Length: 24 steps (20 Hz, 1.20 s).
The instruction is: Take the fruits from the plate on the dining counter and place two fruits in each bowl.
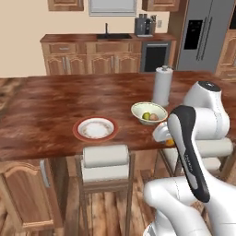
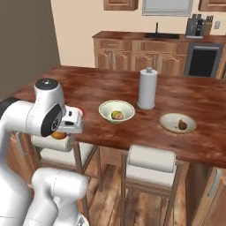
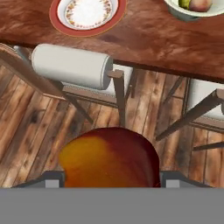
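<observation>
My gripper [image 3: 111,180] is shut on the orange fruit [image 3: 109,157], which bulges large between the finger tips. The fruit [image 1: 170,142] peeks out behind my arm, just off the dining counter's [image 1: 55,101] front edge and over the stools. The red-rimmed plate [image 1: 79,133] lies bare on the counter, and the hand view shows the plate [image 3: 57,19] at top left. The cream bowl [image 1: 138,108] holds a yellow-green fruit [image 1: 146,116] and a pinkish red fruit [image 1: 154,117]. Farther right, the tan-rimmed bowl [image 2: 170,118] holds the dark brown fruit [image 2: 182,125].
A paper towel roll [image 1: 162,85] stands upright just behind the cream bowl. White cushioned stools [image 1: 105,159] are tucked under the counter's front edge, over a wooden floor. The back wall has a counter with a sink [image 1: 113,36] and a fridge [image 1: 203,32].
</observation>
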Tool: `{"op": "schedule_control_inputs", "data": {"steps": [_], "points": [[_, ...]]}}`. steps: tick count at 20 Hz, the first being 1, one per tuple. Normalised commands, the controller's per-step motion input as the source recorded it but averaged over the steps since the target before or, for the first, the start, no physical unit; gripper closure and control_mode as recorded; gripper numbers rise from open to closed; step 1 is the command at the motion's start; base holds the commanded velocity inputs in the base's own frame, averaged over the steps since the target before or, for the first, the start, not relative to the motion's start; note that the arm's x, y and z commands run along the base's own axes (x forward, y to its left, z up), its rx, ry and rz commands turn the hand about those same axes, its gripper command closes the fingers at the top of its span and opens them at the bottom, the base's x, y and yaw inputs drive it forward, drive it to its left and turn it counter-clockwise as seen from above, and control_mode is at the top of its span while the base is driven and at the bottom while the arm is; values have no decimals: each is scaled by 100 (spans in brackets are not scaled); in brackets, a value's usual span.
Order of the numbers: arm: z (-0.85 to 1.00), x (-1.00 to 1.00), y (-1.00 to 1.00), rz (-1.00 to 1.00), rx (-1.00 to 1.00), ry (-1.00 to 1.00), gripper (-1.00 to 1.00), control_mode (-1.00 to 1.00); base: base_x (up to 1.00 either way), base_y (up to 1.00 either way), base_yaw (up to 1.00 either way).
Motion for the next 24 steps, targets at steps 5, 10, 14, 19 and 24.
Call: {"op": "schedule_control_inputs", "data": {"steps": [5,10,14,19,24], "points": [[0,0,0,0,0,0,100,100,-12,-100,6],[0,0,0,0,0,0,100,100,-7,-100,0],[0,0,0,0,0,0,100,100,45,-100,0],[0,0,0,0,0,0,100,100,74,-90,1],[0,0,0,0,0,0,100,100,70,-44,14]]}}
